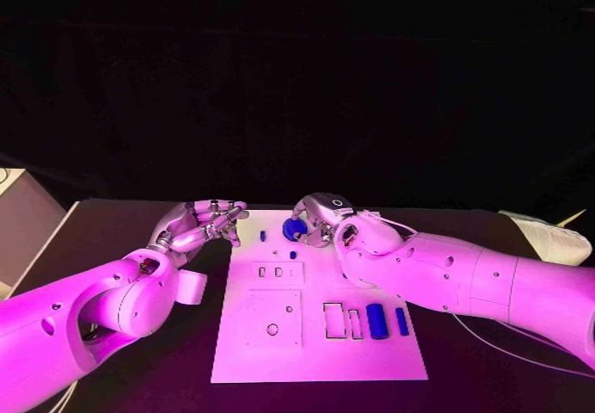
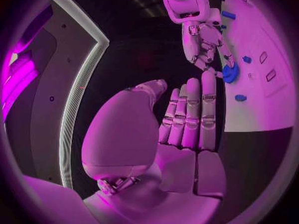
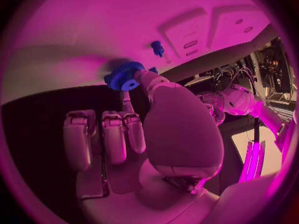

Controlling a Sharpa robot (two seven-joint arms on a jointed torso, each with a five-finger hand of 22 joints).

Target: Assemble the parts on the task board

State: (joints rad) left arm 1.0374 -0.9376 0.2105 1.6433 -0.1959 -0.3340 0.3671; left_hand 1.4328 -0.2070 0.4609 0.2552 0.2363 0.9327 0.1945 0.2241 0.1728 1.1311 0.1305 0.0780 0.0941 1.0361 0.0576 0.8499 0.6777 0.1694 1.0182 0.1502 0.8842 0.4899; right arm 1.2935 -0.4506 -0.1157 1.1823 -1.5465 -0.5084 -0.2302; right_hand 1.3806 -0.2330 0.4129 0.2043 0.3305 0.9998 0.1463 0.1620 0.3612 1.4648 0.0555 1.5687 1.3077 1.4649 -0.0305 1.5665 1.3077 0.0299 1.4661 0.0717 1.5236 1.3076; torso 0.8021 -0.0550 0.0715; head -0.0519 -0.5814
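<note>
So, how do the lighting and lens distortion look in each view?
Head view: even magenta light, task board bright against black surroundings, no bending. Left wrist view: fisheye, board edge curved, left hand large. Right wrist view: same curving, blue gear clear.

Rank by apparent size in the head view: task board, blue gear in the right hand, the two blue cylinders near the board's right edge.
1. task board
2. thicker cylinder
3. blue gear, partly hidden by the right hand
4. thinner cylinder
Gear versus thicker cylinder is close; unsure.

The right hand [image 3: 149, 134] pinches a blue gear [image 3: 124, 76] over the far edge of the white board [image 3: 124, 30]. A small blue peg [image 3: 157, 48] stands just beside two slots [image 3: 189, 47]. The left hand [image 3: 227, 102] hovers beyond the board's edge.
</note>
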